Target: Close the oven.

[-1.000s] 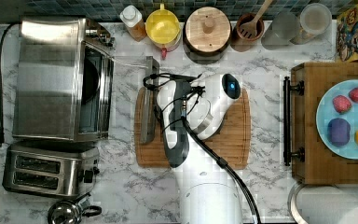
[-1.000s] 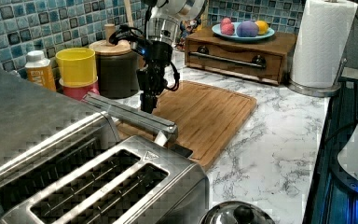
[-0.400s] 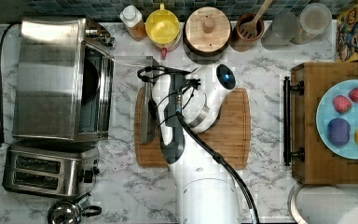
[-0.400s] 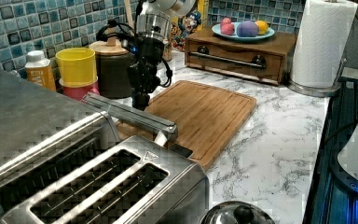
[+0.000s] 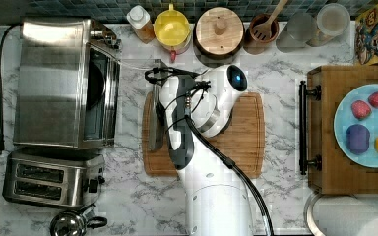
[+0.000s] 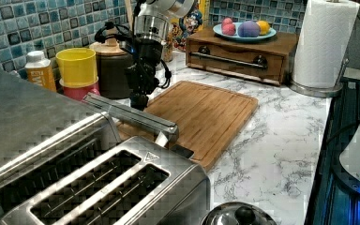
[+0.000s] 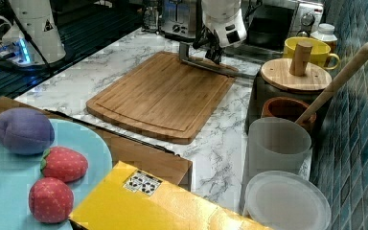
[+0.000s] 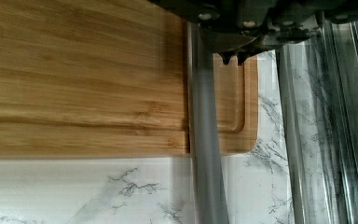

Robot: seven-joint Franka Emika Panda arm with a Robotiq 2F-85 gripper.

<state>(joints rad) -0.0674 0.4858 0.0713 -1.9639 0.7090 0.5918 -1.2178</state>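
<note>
The oven stands at the top view's left, a steel box with a dark inside. Its glass door lies folded down flat. The door's bar handle hangs over the edge of the wooden cutting board. My gripper points down just behind the bar handle, near the middle of its length. In the wrist view the gripper is shut with nothing in it. Its tips sit right beside the bar, on the side toward the door glass. In the right view the gripper hovers low over the bar.
A two-slot toaster and a kettle lid sit in front of the oven. A bottle, yellow mug and wooden-lidded canister line the backsplash. A drawer box holding a fruit plate is at the top view's right.
My arm has swung toward the oven and the backsplash. The gripper has shifted only a little and was already by the door handle. The door still lies flat.
</note>
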